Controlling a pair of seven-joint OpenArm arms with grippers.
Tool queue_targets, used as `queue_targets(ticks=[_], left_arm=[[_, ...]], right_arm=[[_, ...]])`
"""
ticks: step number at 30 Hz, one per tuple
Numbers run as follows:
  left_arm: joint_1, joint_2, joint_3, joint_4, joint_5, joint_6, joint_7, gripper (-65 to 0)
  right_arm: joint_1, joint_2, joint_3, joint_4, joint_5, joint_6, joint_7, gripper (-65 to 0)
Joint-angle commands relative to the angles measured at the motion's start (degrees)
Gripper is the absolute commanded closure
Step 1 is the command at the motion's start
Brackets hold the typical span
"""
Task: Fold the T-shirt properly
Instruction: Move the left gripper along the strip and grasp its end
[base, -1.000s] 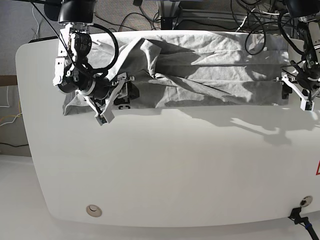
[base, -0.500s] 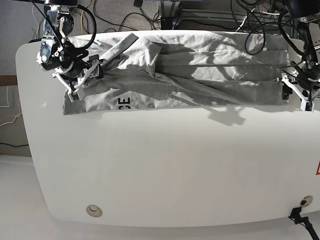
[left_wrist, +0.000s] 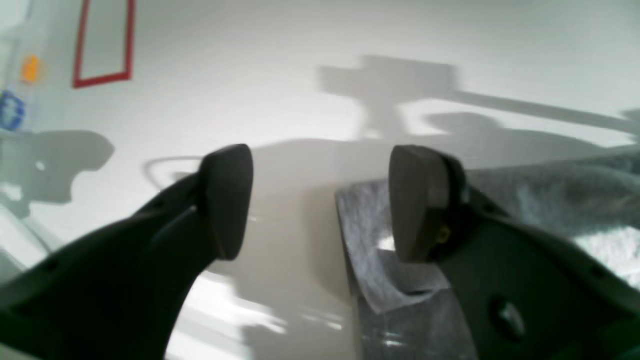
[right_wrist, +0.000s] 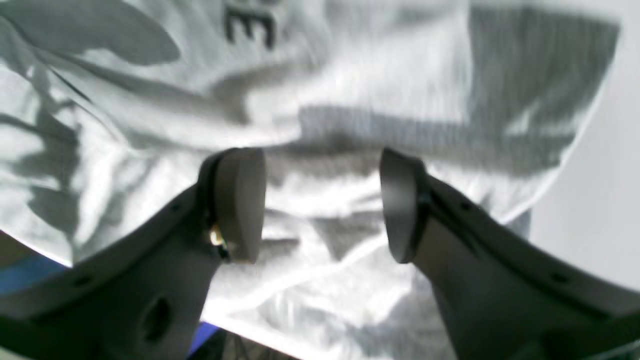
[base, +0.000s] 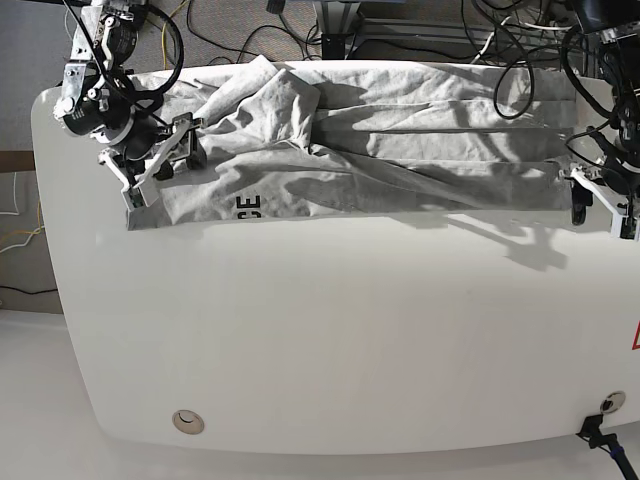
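The heather-grey T-shirt (base: 400, 150) lies wrinkled in a long band along the far side of the white table (base: 350, 330). Black letters (base: 247, 207) show near its front left edge. My right gripper (base: 158, 165) hovers open well above the shirt's left end. In the right wrist view it (right_wrist: 320, 205) is empty, with grey cloth (right_wrist: 350, 100) below and the letters (right_wrist: 250, 25) ahead. My left gripper (base: 602, 215) is open at the shirt's right end. In the left wrist view it (left_wrist: 322, 200) is empty, and one finger (left_wrist: 420, 200) is over the shirt's corner (left_wrist: 380, 280).
Cables and stands (base: 400, 30) crowd the space behind the table. A red tape mark (base: 634, 338) sits at the right edge, also seen in the left wrist view (left_wrist: 102, 40). A round grommet (base: 187, 421) is near the front left edge.
My right gripper moved left over the shirt's end. The bunched cloth stayed as it was. My left gripper shifted slightly toward the table's front.
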Motion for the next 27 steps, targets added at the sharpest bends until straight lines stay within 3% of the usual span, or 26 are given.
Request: queue_targets(ticks=[1,5,9,11,14,15,16,21,27], left_arm=[[-0.22,0.22,-0.60,4.04,-0.13,0.08,-0.69,-40.3],[2.68,1.72,-0.34,10.20,-0.04,-0.01,-0.78,-40.3],[4.79,4.97,-0.25,11.25,0.05,-0.01,-0.87,-38.3],[5.05,5.59,-0.43,11.16,0.05,-0.01,-0.87,-29.8],[5.75,6.38,-0.60,10.90,0.13,-0.01,-0.87,-5.7],[6.28,6.38,-0.60,10.90,0.13,-0.01,-0.87,-0.8],[6.90,6.47,-0.34,10.99,0.13,-0.01,-0.87,0.0],[9.71,9.72,1.51,10.81,0.13,-0.01,-0.87,0.0],[10.59,9.63,5.11,4.31,0.22,0.08,-0.78,0.0]], right_arm=[[2.06,0.81,0.40,0.94,3.26,-0.13,0.83,-34.8],[3.82,0.02,0.05,0.76,6.60,-0.22,1.18,-34.8],[5.40,-3.85,0.05,0.59,6.34,-0.22,1.18,-34.6],[5.40,-4.03,-0.13,0.59,6.42,-0.22,1.18,-30.4],[5.66,-4.11,-2.85,0.41,6.34,-0.22,1.18,-13.6],[5.75,-4.11,-3.47,-0.29,6.34,-0.22,1.18,-7.4],[5.84,-4.11,-4.17,-1.26,6.34,-0.22,1.18,-0.3],[4.96,-3.94,-5.67,-6.09,6.34,-0.22,1.18,0.0],[2.06,-3.76,-5.67,-10.67,6.25,-0.22,1.27,0.0]])
